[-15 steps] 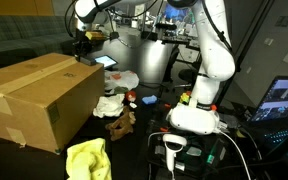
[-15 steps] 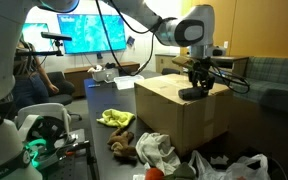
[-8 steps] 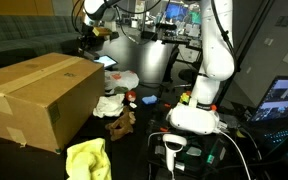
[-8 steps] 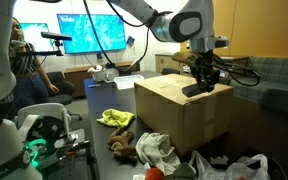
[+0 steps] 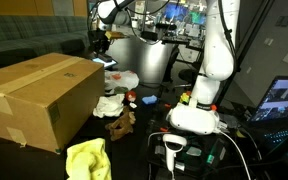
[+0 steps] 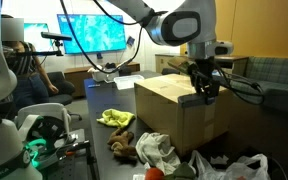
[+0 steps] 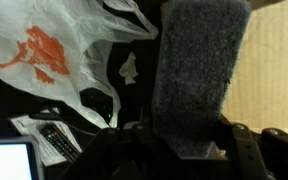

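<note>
My gripper [image 6: 206, 92] is shut on a dark grey fuzzy block, like a sponge or eraser [image 7: 196, 70], which stands up between the fingers in the wrist view. In both exterior views the gripper [image 5: 101, 45] hangs beside a large cardboard box [image 5: 39, 95], which also shows in an exterior view [image 6: 179, 110]. The held block [image 6: 208, 88] is tilted, beside the box. Below the gripper the wrist view shows a white plastic bag with an orange print [image 7: 44, 50].
On the dark table lie a yellow cloth [image 5: 89, 158], crumpled white bags [image 5: 114, 100] and a brown item [image 5: 119, 125]. The robot base [image 5: 199, 110] stands to the right. A remote and a tablet corner [image 7: 54, 145] show in the wrist view. Monitors [image 6: 94, 35] stand behind.
The gripper has swung with the grey block a short way beside the box, and the block has turned from flat to more upright.
</note>
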Available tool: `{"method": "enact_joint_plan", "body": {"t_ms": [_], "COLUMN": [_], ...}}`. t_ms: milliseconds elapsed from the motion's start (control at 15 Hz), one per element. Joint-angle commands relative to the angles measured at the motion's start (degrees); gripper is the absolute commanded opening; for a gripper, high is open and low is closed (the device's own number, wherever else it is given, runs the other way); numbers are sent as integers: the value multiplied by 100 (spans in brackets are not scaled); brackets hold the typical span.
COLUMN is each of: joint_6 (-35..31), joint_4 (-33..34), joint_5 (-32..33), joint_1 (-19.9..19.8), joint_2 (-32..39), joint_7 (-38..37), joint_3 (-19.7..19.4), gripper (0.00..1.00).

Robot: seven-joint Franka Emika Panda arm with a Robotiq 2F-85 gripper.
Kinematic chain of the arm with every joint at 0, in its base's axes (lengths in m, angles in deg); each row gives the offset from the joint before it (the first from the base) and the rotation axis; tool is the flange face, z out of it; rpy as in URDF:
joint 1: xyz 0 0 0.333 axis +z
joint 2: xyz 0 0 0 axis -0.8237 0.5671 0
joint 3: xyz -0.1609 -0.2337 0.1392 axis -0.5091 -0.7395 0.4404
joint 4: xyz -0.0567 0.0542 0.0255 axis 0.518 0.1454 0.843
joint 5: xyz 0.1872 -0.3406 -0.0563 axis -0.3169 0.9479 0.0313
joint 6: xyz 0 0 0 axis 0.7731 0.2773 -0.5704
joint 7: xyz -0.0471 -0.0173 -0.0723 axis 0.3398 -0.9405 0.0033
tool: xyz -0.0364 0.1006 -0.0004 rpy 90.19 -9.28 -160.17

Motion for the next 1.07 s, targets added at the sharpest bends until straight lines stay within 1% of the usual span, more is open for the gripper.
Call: {"method": "enact_joint_plan", "body": {"t_ms": [0, 333, 667, 1000], "joint_6": [-140, -89, -94, -86], "joint_4": [-532, -909, -1206, -1328], "joint_5": [-265, -606, -1046, -1468], "joint_1": [-89, -179, -292, -438], "joint_2": [-127, -14, 91, 303], "joint_7": [-351, -766, -940, -1038], "joint_3": [-120, -210, -243, -275], "gripper": [33, 33, 33, 33]}}
